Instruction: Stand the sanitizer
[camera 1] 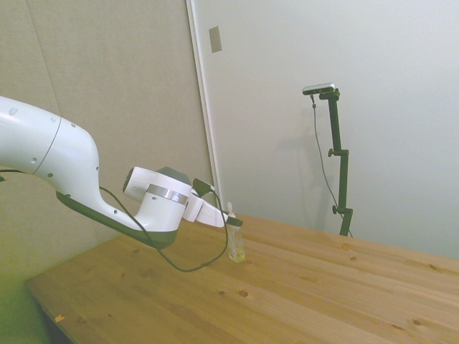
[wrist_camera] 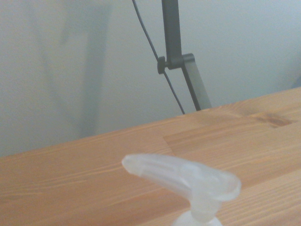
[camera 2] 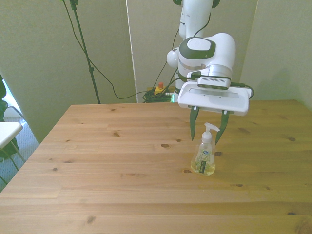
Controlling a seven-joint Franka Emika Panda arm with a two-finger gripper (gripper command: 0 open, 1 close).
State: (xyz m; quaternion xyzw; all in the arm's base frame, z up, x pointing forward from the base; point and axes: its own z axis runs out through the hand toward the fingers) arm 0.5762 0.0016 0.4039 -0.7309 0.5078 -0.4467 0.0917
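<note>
No text can be read anywhere. The sanitizer (camera 2: 204, 158) standing on the counter (camera 2: 122, 175) carries a label (camera 2: 205, 157) with a small blue oval mark, and a darker strip of print below it, but both are too small to make out in the front view. In the side view the bottle (camera 1: 236, 244) is tiny, and the wrist view shows only its blurred nozzle (wrist_camera: 188, 181)
</note>
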